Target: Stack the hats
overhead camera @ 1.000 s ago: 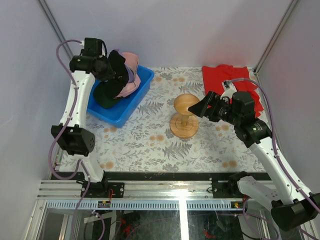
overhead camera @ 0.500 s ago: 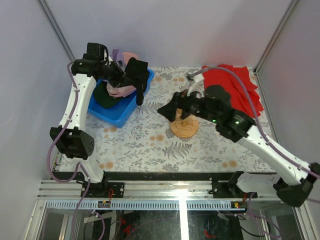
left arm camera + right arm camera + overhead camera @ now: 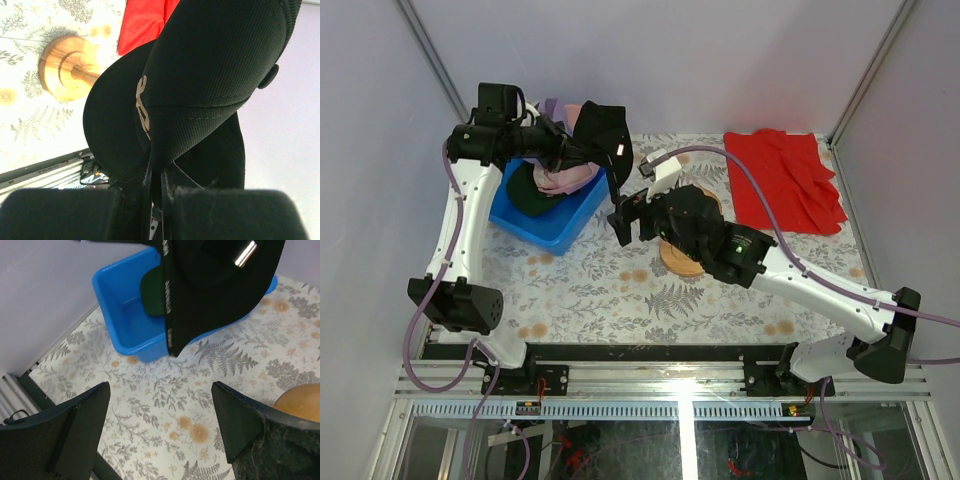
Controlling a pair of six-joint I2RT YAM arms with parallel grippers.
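Handover, I'd guess. Left gripper [image 3: 572, 150] is clamped on the black cap [image 3: 602, 135], which hangs above the right rim of the blue bin [image 3: 555, 238]. Right gripper [image 3: 620, 222] is spread wide and empty just beside it. Get the right jaws firmly on the brim before the left lets go.

Count:
- one blue bin
- one red cloth [image 3: 785, 180]
- one wooden stand [image 3: 680, 262]
- four caps; green cap [image 3: 525, 197], pink cap [image 3: 575, 180] and lavender cap [image 3: 551, 106] are at the bin
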